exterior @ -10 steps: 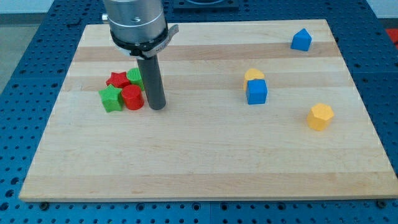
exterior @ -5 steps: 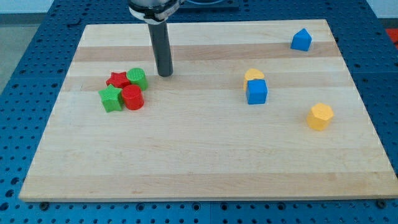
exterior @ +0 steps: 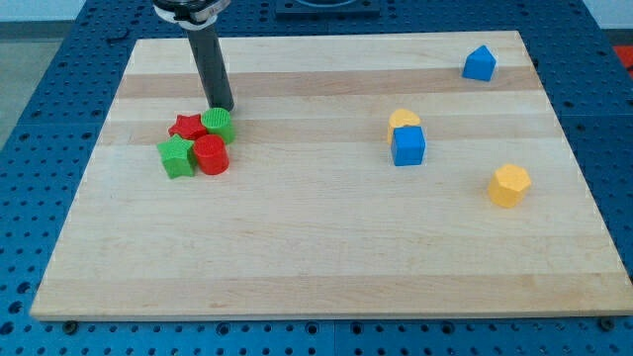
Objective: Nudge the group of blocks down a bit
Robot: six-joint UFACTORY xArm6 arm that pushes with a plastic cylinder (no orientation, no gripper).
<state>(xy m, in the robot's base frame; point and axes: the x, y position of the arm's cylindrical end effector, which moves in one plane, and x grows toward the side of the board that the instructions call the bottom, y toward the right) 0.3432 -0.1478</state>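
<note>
A tight group of blocks lies at the board's left: a red star (exterior: 185, 127), a green cylinder (exterior: 219, 124), a green star (exterior: 177, 156) and a red cylinder (exterior: 210, 155). My tip (exterior: 223, 107) stands just above the green cylinder, at the group's upper right edge, touching it or nearly so. The rod rises up and to the left out of the view's top.
A yellow half-round block (exterior: 403, 120) sits against a blue cube (exterior: 407, 145) right of centre. A yellow hexagonal block (exterior: 509, 185) lies at the right. A blue pointed block (exterior: 480, 63) lies at the top right. The wooden board (exterior: 326, 267) lies on a blue perforated table.
My tip has moved from the right side of the group up and around to just above the green cylinder. The blocks have stayed in place.
</note>
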